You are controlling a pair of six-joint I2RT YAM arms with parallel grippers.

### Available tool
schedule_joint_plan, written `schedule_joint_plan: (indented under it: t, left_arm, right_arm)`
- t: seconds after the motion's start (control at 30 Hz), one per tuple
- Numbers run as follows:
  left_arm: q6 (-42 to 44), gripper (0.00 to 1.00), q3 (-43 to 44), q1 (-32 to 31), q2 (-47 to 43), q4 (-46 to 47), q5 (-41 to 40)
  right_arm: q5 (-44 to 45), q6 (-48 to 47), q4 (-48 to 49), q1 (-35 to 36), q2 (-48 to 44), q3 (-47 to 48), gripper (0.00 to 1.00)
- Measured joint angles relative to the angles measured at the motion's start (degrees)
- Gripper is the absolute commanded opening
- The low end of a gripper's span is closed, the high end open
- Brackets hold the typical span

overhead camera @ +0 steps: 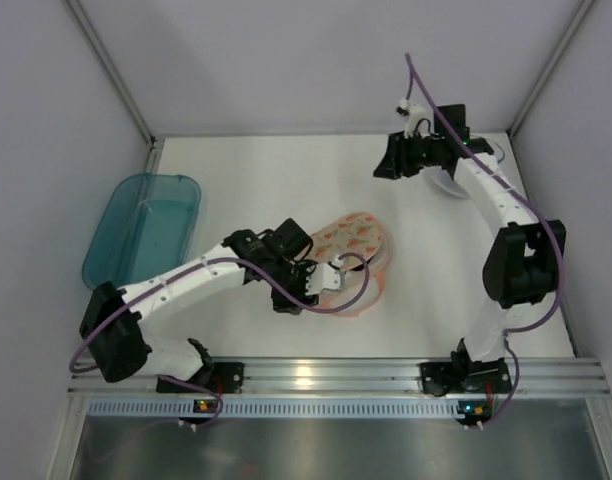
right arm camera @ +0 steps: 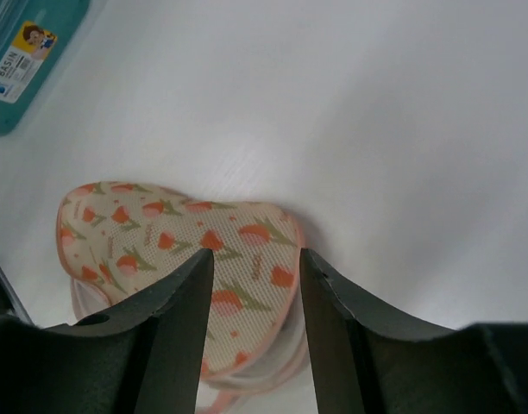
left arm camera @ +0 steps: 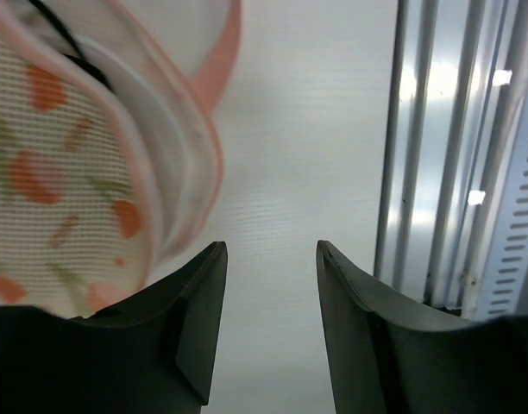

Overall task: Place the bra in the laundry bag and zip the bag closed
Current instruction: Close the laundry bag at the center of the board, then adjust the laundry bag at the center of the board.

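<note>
We see a translucent teal plastic bin (overhead camera: 143, 228) at the left edge of the white bench (overhead camera: 286, 180). In the right wrist view, one corner of the bin carries a small sticker (right arm camera: 21, 53) with a cartoon face and the word BASIN. A grooved aluminium rail (overhead camera: 326, 372) runs along the near edge of the bench with a slotted strip (overhead camera: 316, 407) just in front of it. Plain white panels (overhead camera: 316, 60) close the back and sides, and at the far right we make out a white curved rim (overhead camera: 449, 184), too hidden to name.
</note>
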Motion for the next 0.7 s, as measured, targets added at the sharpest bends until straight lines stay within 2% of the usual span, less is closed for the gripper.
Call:
schedule_joint_plan:
  t: [0.1,0.27,0.53,0.7]
  left_arm:
    - [-0.1,0.49,-2.9,-0.6,5.2,-2.3,1.8]
    - [-0.5,0.5,-4.0,-1.7,11.7,-2.3,3.1]
    - [1.5,0.49,-8.3,-0.7,16.8,3.0,-2.4]
    - [3.5,0.49,-5.2,6.0,19.8,3.6,-2.9]
  right_arm:
    - [1.9,0.0,1.5,6.6,4.1,0.7,0.48]
    - [4.2,1.8,4.5,13.1,10.4,0.8,0.49]
    - [5.3,4.4,7.2,14.1,19.1,3.7,0.46]
    - [5.2,4.3,7.1,14.1,21.5,2.9,0.39]
